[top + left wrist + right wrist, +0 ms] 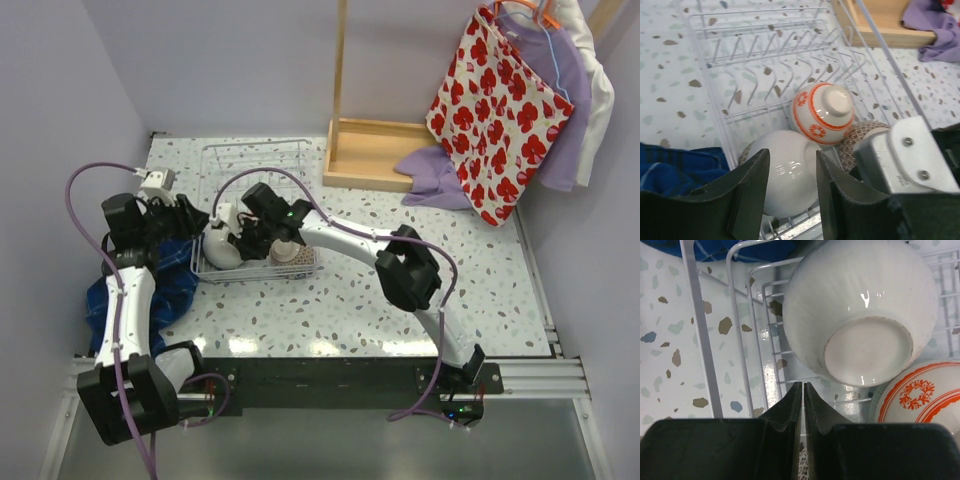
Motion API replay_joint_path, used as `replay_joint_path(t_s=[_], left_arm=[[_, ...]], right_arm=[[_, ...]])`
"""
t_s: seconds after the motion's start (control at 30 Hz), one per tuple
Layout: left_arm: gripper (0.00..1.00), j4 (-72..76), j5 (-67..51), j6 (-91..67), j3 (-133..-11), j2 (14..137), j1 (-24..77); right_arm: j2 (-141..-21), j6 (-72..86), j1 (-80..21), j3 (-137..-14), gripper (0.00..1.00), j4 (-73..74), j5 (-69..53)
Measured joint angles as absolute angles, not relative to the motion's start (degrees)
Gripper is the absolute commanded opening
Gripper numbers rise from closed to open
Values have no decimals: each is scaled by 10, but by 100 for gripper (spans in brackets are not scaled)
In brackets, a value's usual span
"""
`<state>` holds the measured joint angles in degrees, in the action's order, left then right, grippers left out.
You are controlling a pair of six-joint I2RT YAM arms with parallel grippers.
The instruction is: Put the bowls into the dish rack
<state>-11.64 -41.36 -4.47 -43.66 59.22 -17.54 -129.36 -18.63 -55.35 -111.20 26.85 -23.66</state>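
Left end effector [791, 161] agape, seemingly empty

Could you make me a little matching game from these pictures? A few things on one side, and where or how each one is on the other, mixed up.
Things:
1. white bowl
2. left gripper
3. right gripper
4. wooden box

States or places:
A. shut
B. outside the rack
C. open
D. in the rack

Pairs: 1-D, 2-C, 3-A, 4-B
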Motion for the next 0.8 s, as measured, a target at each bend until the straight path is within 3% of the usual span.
replay_joint_path(t_s=[0.2,0.5,0.73,0.8], left_arm=[[46,-115,-311,-37,-429,613,-176],[45,-105,-249,-39,-423,720,-176],[21,-79,-255,-55,-427,783,-171],[14,-78,-260,-57,-433,791,-166]], right_arm=[[-1308,-174,-560,-1152,15,254,-221],[-1310,-166,-566,-1168,22,236,-197],[-1310,-166,-570,-1170,25,232,-186],[-1300,-169,-571,-1157,30,232,-179]])
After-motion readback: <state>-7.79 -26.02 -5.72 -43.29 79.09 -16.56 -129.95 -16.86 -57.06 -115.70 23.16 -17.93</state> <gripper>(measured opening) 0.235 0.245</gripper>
